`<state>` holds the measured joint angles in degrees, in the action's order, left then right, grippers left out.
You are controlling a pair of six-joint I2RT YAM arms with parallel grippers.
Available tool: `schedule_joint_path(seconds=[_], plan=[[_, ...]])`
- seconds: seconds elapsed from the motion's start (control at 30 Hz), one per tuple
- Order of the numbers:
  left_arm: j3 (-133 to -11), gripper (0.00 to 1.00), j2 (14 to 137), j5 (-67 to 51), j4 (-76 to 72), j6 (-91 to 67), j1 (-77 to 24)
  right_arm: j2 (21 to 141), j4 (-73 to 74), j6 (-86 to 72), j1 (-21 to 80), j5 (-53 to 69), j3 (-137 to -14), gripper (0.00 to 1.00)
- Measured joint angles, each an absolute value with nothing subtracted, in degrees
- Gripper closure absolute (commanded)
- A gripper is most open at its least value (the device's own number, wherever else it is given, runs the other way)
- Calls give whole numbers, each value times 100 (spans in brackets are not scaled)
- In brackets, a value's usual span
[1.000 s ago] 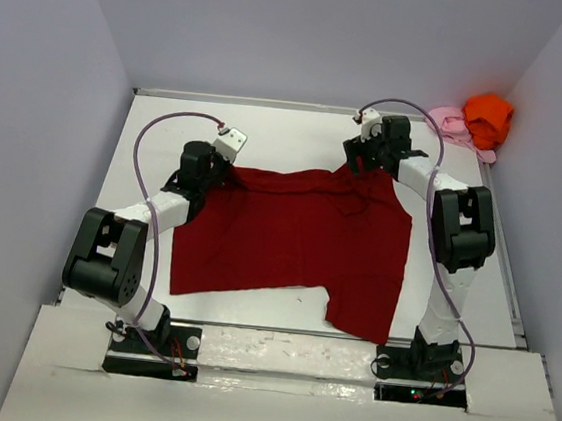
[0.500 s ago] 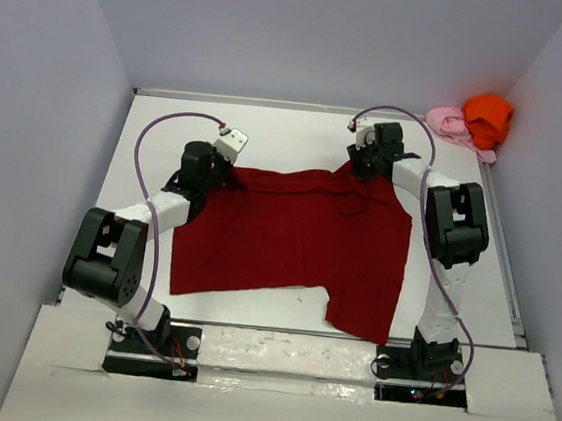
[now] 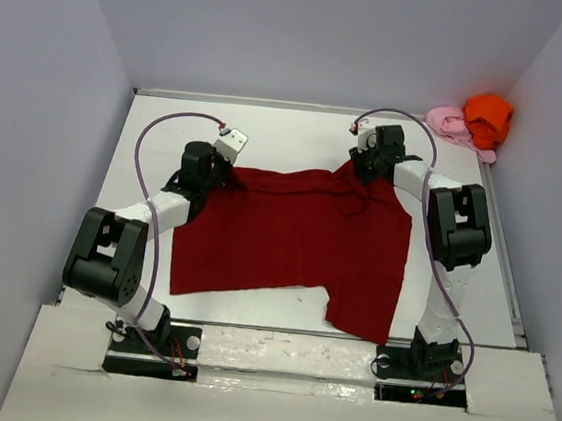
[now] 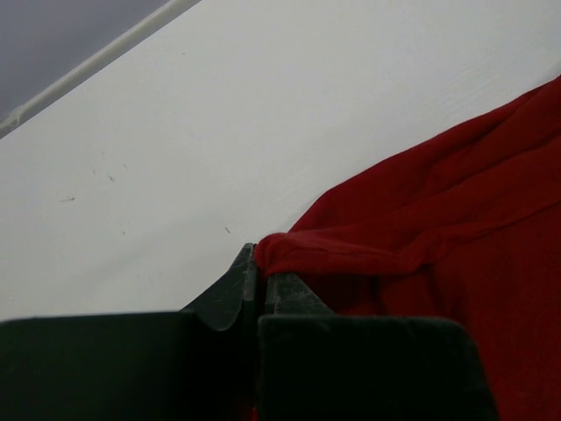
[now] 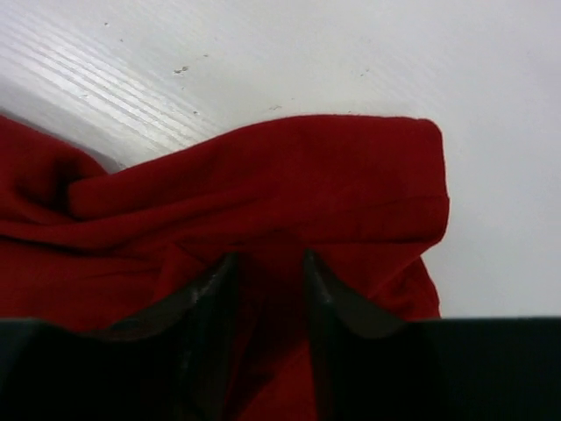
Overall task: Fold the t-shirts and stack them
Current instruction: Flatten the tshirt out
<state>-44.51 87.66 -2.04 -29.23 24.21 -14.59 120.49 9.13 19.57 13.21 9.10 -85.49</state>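
Observation:
The dark red t-shirt (image 3: 288, 236) lies spread on the white table, with one sleeve hanging toward the near edge. My left gripper (image 3: 227, 170) (image 4: 260, 263) is shut on the shirt's far left corner (image 4: 289, 250). At the far right shoulder edge, my right gripper (image 3: 361, 171) (image 5: 270, 263) sits low on the cloth. Its fingers (image 5: 210, 281) stand partly apart with a fold of the red cloth (image 5: 351, 175) between them. The orange t-shirt (image 3: 487, 114) and the pink t-shirt (image 3: 449, 121) lie bunched together in the far right corner.
Grey walls close in the table on the left, back and right. A raised rail (image 3: 272, 103) runs along the far edge and another (image 3: 506, 254) along the right side. Bare white table (image 3: 299, 137) lies beyond the red shirt.
My right gripper's jaws have narrowed around the red shirt's far edge, and the wrist has moved slightly lower. The left arm and the shirts have not moved.

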Motion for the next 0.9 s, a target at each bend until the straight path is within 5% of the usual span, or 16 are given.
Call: schedule_joint_path(seconds=[0.13, 0.53, 0.7, 0.9], plan=[[-4451, 100, 8818, -204, -2915, 2421, -1459, 11830, 1015, 1872, 1323, 1035, -8438, 35], [-4451, 100, 8912, -187, -2886, 2425, -1463, 11592, 1116, 1780, 1544, 1155, -8438, 38], [-4451, 100, 8912, -185, -2886, 2445, -1468, 11703, 1116, 1782, 1557, 1135, -8466, 45], [-4451, 100, 8912, -185, -2886, 2456, -1468, 11970, 1166, 1785, 1557, 1048, -8475, 65]])
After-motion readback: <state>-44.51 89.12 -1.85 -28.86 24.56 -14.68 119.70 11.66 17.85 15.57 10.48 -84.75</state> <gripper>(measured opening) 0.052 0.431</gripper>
